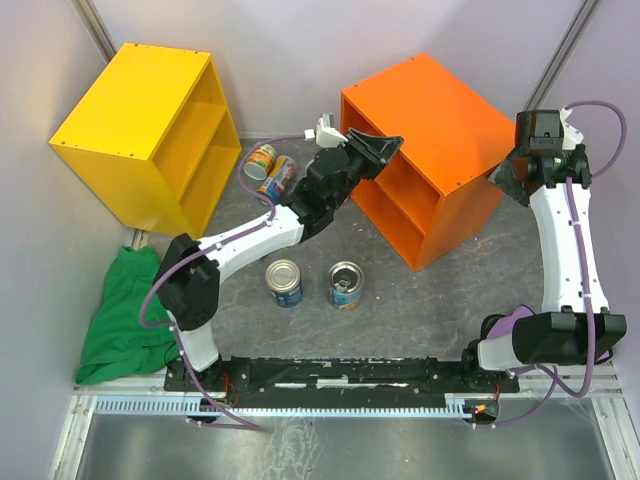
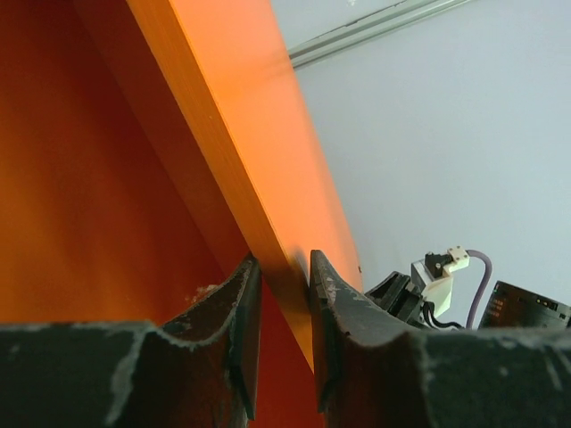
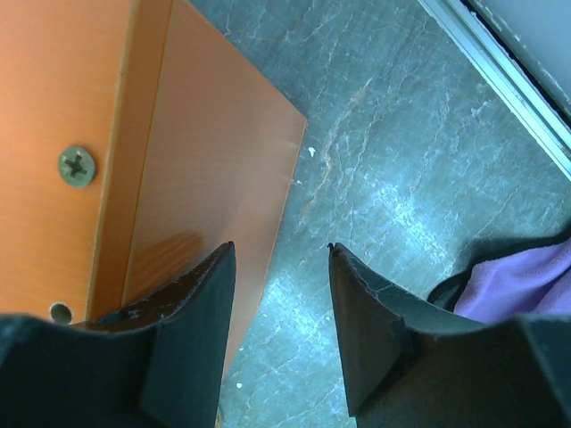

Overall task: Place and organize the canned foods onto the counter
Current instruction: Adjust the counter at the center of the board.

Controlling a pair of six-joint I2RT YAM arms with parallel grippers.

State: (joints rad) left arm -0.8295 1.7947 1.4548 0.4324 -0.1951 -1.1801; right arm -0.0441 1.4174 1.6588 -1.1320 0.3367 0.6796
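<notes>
The orange counter [image 1: 430, 110] stands at the back centre, its open front facing the left arm. My left gripper [image 1: 385, 148] [image 2: 284, 263] is shut on the front edge of the counter [image 2: 259, 134]'s top panel, which sits between its jaws. My right gripper [image 1: 503, 180] [image 3: 278, 248] hangs at the counter [image 3: 53, 89]'s right corner. Its jaws are apart over the floor, with the left finger [image 3: 192, 312] close against the side wall. Two blue-labelled tins [image 1: 285, 282] [image 1: 346, 285] stand upright in front. Two colourful cans [image 1: 262, 160] [image 1: 280, 178] lie beside the yellow cabinet.
A yellow cabinet [image 1: 140, 130] stands at the back left. A green cloth [image 1: 130, 315] lies by the left arm's base. A purple cloth [image 1: 515, 320] [image 3: 526, 276] lies under the right arm. Grey walls close in the back and both sides.
</notes>
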